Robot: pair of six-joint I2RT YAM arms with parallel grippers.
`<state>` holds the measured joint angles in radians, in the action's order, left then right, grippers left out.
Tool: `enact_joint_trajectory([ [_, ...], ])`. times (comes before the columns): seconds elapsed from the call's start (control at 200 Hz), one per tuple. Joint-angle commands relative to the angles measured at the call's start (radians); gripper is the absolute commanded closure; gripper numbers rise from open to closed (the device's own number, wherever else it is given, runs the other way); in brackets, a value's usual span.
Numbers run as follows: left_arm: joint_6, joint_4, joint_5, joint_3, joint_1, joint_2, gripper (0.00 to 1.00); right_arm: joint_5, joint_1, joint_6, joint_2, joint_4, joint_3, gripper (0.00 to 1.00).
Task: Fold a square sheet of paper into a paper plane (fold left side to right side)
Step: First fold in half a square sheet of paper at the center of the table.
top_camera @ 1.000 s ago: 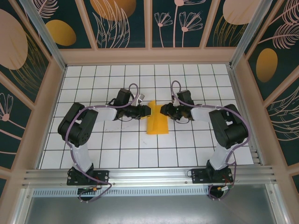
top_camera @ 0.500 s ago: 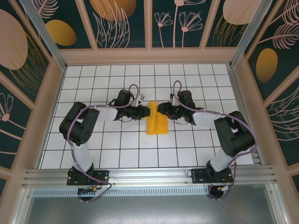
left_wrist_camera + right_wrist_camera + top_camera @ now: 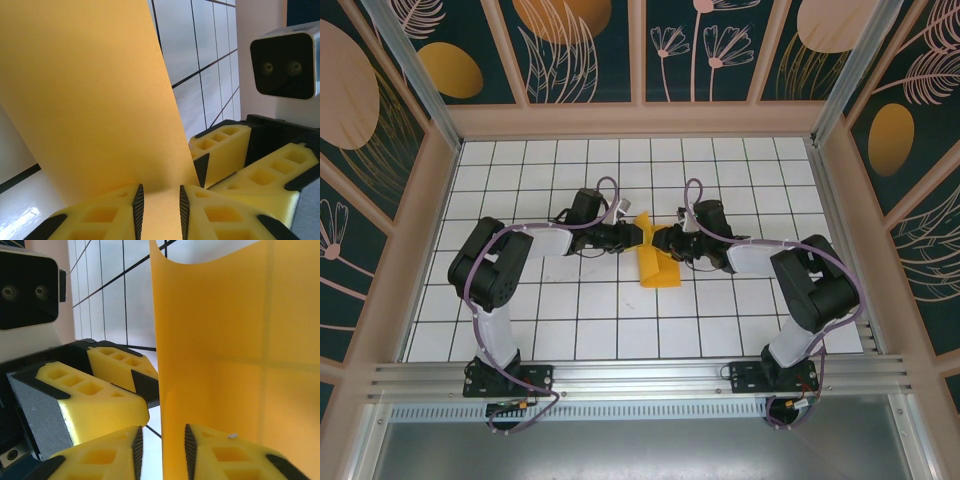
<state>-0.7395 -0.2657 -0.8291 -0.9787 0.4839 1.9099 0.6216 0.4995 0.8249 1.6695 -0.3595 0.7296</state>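
**Left gripper point(image 3: 631, 236) partly open at the far end of the paper plane point(image 3: 656, 264), with the right gripper point(image 3: 666, 243) facing it across the sheet.**
The left gripper's jaws stand at a narrow gap, and orange paper shows behind the space between its pads point(image 3: 137, 206), so it does not read as a grip. The plane lies immediately to this gripper's right. Its long axis runs from the gripper back toward the arm bases, slightly slanted, and the wide end rests on the table point(image 3: 570, 300). The right gripper sits just past the paper and equally near it, so the left-to-right fold hinges on that axis. The top view gives the outline and slant, while the wrist views give the jaw gaps. A sliver of table shows beside one right pad point(image 3: 137, 450), so its clamp is probably incomplete.
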Motion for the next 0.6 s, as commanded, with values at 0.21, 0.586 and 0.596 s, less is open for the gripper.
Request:
enact_joint_trajectory([
  [0.21,0.013,0.019,0.019,-0.016,0.002,-0.023,0.69,-0.028,0.001,-0.044,0.002,0.062,0.019,0.99],
  [0.586,0.036,0.160,0.203,0.012,0.002,-0.138,0.44,-0.127,-0.044,-0.101,-0.049,0.179,-0.012,1.00],
  [0.596,0.035,0.160,0.205,0.021,0.002,-0.137,0.44,-0.130,-0.045,-0.101,-0.049,0.181,-0.015,1.00],
])
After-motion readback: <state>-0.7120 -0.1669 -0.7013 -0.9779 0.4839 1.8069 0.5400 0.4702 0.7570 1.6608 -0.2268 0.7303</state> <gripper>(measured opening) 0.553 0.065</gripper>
